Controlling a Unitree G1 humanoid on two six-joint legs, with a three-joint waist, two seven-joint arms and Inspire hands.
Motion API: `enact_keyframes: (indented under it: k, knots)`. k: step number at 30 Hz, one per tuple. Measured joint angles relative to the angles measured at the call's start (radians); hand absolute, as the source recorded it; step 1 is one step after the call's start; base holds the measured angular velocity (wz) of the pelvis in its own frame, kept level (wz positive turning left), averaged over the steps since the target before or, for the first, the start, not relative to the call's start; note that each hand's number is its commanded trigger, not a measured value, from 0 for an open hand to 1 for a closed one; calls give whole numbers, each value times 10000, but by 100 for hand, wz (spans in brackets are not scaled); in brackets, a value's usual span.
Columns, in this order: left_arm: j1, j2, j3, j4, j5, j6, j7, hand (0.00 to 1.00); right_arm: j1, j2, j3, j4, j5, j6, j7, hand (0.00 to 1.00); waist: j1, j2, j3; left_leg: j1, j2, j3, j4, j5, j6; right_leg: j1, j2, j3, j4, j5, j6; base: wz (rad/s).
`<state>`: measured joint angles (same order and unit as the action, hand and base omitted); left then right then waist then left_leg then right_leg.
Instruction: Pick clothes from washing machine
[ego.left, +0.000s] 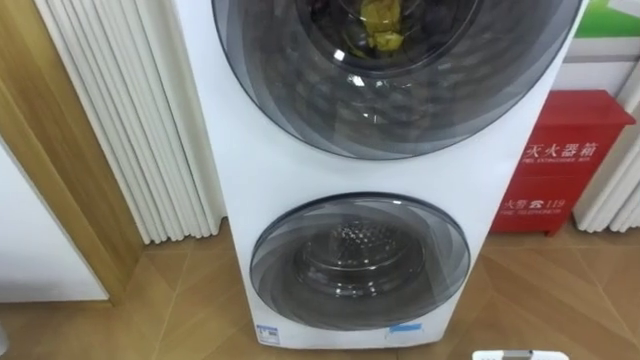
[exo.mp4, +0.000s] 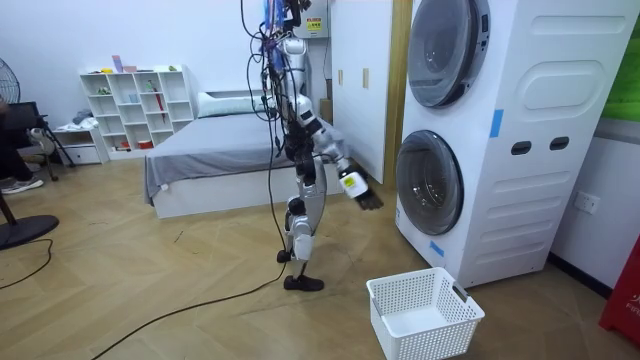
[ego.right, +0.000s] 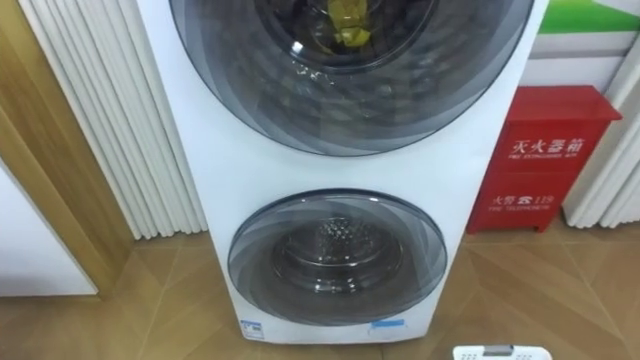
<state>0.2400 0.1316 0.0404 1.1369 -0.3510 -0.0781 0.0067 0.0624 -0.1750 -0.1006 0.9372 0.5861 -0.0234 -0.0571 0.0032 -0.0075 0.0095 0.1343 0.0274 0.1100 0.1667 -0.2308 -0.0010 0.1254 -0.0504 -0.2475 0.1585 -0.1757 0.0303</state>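
Observation:
A white stacked washing machine (ego.left: 300, 150) stands straight before me. Both round glass doors are closed. Behind the upper door (ego.left: 400, 90) a yellow-green cloth (ego.left: 378, 25) lies in the drum. The drum behind the lower door (ego.left: 358, 262) looks bare. In the room view I stand upright on the wood floor about a step from the machine (exo.mp4: 480, 130), facing it. My right hand (exo.mp4: 367, 196) is held forward and low, level with the lower door (exo.mp4: 430, 182) and apart from it.
A white laundry basket (exo.mp4: 440, 340) sits on the floor at the machine's foot; its rim (ego.left: 520, 354) shows low right. A red fire cabinet (ego.left: 560, 160) stands right of the machine, white ribbed panels (ego.left: 140, 120) left. A bed (exo.mp4: 210, 150) and shelf (exo.mp4: 135, 105) lie behind.

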Motion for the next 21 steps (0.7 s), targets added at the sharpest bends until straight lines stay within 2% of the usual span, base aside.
enact_keyframes:
  k: [2, 5, 8, 10, 14, 21]
  knots:
    - [80, 140, 5, -2, 129, 88, -5, 0, -116, -230, -18, -1164, -39, -73, -335, 0, 3, -88, -1, 8, -6, 0, -1, 0, 0, 23, 0, 5, -71, -1, 1, 0]
    - [155, 204, 382, -23, 204, 223, -31, 0, -285, -316, -121, -2200, -287, -121, -798, 0, 10, -228, 15, -5, -10, 1, 5, 1, -1, 14, 0, 40, -70, -3, 4, -1]
    - [227, 351, 396, -23, 372, 296, -195, 0, -328, -415, -107, -2985, -459, -144, -1128, 0, 60, -332, 73, -39, -12, -1, 16, 1, -1, -17, 0, 51, -47, -2, 4, 0]
    - [267, 362, 394, -144, 387, 358, -244, 0, -329, -458, -107, -3678, -460, -133, -1352, 0, 44, -375, 64, -54, -15, 17, 18, 1, -1, -51, -4, 86, -31, -2, 4, -4]
    - [254, 475, 388, -208, 385, 401, -330, 0, -723, -744, -84, -4793, -464, -135, -1714, 0, 46, -355, 46, -17, -20, 7, 17, 1, -1, -35, -13, 124, 17, -1, 4, -1]
    - [282, 475, 351, -296, 408, 436, -307, 0, -1749, -1079, -85, -5225, -835, -230, -2131, 0, 59, -302, 28, -15, -12, -38, 37, 2, 0, -42, -13, 98, 101, -1, 4, 1]
